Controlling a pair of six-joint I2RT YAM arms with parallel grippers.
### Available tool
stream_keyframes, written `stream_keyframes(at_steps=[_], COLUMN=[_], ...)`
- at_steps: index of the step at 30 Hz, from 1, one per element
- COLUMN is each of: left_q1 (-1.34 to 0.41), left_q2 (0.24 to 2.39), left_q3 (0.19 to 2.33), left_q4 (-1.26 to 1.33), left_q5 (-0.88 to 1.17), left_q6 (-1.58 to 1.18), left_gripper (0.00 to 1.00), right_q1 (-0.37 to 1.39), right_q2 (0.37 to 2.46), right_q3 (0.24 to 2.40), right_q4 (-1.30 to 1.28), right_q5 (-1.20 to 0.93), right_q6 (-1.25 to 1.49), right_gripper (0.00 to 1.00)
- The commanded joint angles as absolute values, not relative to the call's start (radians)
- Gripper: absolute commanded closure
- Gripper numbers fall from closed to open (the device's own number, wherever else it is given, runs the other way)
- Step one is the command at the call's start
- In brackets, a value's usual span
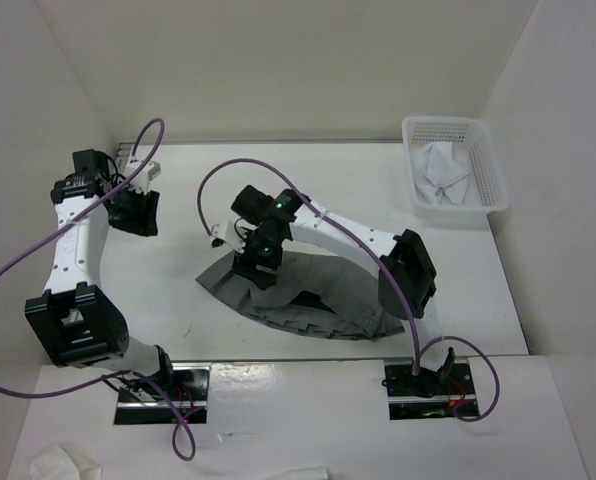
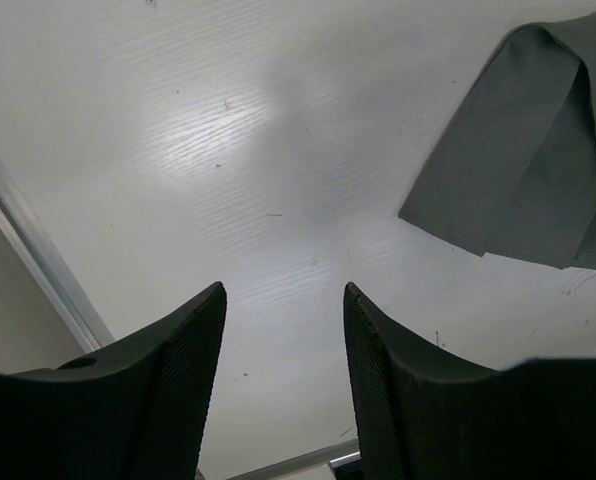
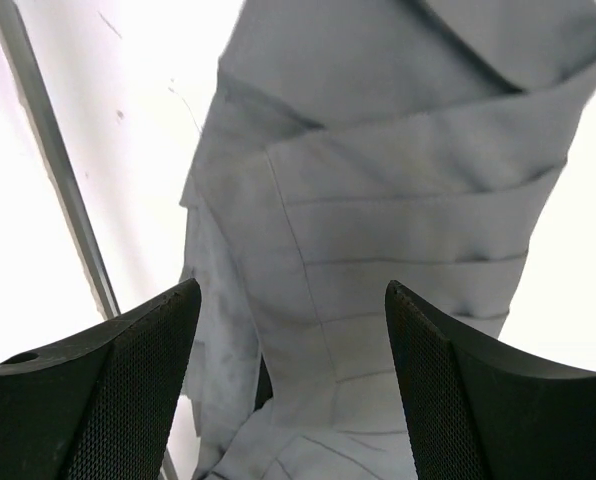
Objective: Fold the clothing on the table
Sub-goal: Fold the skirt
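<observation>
Gaping right claw (image 3: pixel 293 300) empty above the clothing (image 3: pixel 378 200)

The black left tool (image 2: pixel 284 300) hangs, jaws apart, over the flat white surface (image 2: pixel 228 150), clear of the dark grey fabric skirt (image 2: pixel 528 150).

White arms (image 1: pixel 73 250) with black joints (image 1: pixel 76 322), purple cables (image 1: pixel 415 345), black textured tool fingers (image 2: pixel 178 395)
</observation>
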State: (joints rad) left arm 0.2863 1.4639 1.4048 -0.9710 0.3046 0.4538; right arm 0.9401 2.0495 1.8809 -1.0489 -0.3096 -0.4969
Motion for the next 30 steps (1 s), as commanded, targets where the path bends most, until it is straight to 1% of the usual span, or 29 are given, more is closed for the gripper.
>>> stream_keyframes(at_steps=[1, 3, 8, 9, 11, 12, 14, 18, 26, 28, 30], left_q1=[0.317, 0.333, 0.383, 0.383, 0.403, 0.403, 0.403, 0.422, 0.422, 0.422, 0.422], left_q2=[1.428, 1.402, 1.333, 1.322, 1.292, 1.283, 1.27, 1.27, 1.259, 1.259, 1.259], left_q3=[1.396, 1.396, 1.376, 1.367, 1.353, 1.338, 1.322, 1.301, 1.301, 1.301, 1.301], left_q4=[-0.94, -0.94, -0.896, -0.882, -0.858, -0.857, -0.835, -0.834, -0.825, -0.825, -0.825], left_q5=[0.267, 0.255, 0.21, 0.198, 0.184, 0.184, 0.173, 0.164, 0.164, 0.164, 0.164], left_q6=[0.41, 0.379, 0.316, 0.305, 0.275, 0.275, 0.253, 0.244, 0.244, 0.244, 0.244], left_gripper=[0.41, 0.41, 0.33, 0.3, 0.27, 0.23, 0.2, 0.19, 0.19, 0.19, 0.19], right_q1=[1.023, 1.073, 1.109, 1.12, 1.13, 1.131, 1.141, 1.141, 1.141, 1.141, 1.141], right_q2=[2.08, 2.101, 2.12, 2.129, 2.129, 2.129, 2.129, 2.12, 2.102, 2.102, 2.102], right_q3=[1.924, 1.924, 1.902, 1.902, 1.891, 1.878, 1.865, 1.825, 1.747, 1.738, 1.738], right_q4=[-1.039, -1.029, -1.0, -1.0, -0.991, -0.98, -0.971, -0.939, -0.893, -0.884, -0.874], right_q5=[-0.307, -0.266, -0.233, -0.233, -0.219, -0.206, -0.186, -0.135, -0.123, -0.109, -0.1], right_q6=[-0.491, -0.491, -0.48, -0.471, -0.471, -0.471, -0.471, -0.471, -0.471, -0.471, -0.471], right_gripper=[0.21, 0.21, 0.21, 0.21, 0.21, 0.21, 0.21, 0.21, 0.21, 0.22, 0.27])
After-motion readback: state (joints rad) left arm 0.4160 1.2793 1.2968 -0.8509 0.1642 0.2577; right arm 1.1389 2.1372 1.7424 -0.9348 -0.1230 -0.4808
